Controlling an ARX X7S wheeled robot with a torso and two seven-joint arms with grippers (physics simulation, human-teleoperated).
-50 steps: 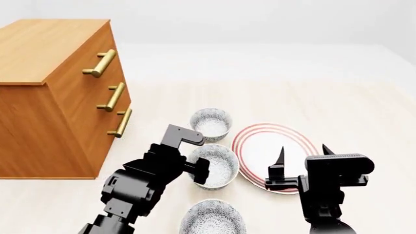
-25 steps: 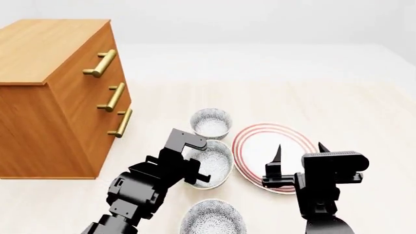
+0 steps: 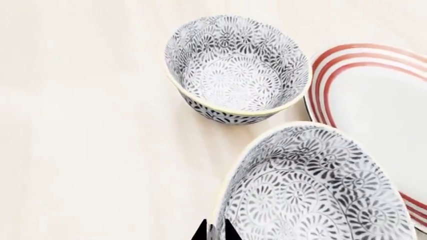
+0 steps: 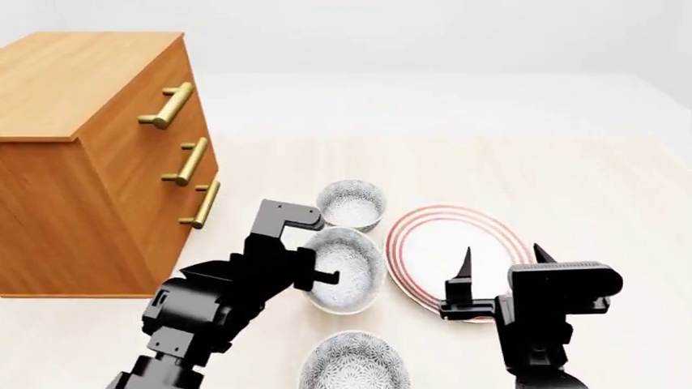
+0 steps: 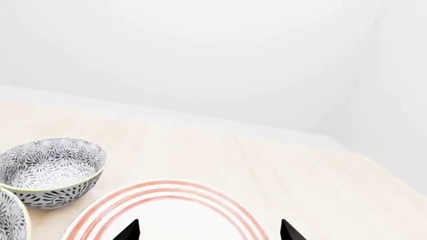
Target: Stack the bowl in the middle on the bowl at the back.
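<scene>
Left wrist view, bowls: the bowl in the middle [image 3: 320, 190] is seen close under the camera, tilted, with its rim running to the jaw tips; the bowl at the back [image 3: 237, 70] stands just beyond it, apart, on bare counter [image 3: 87, 125].
Left wrist view, plate: the red-ringed plate [image 3: 380, 100] lies just beside both bowls.
Head view, left gripper [image 4: 321, 274]: its jaws are clamped on the near-left rim of the bowl in the middle.
Head view, change: against half a second ago, the bowl in the middle has been lifted and tipped, and is carried slightly towards the back; the lift is judged begun, the stacking not yet done.
Head view, rest: a third bowl [image 4: 354, 362] sits at the counter's front edge; a drawer cabinet [image 4: 97, 154] stands at the left.
Right wrist view, right gripper [image 5: 209, 231]: jaws held apart, empty, over the plate.
</scene>
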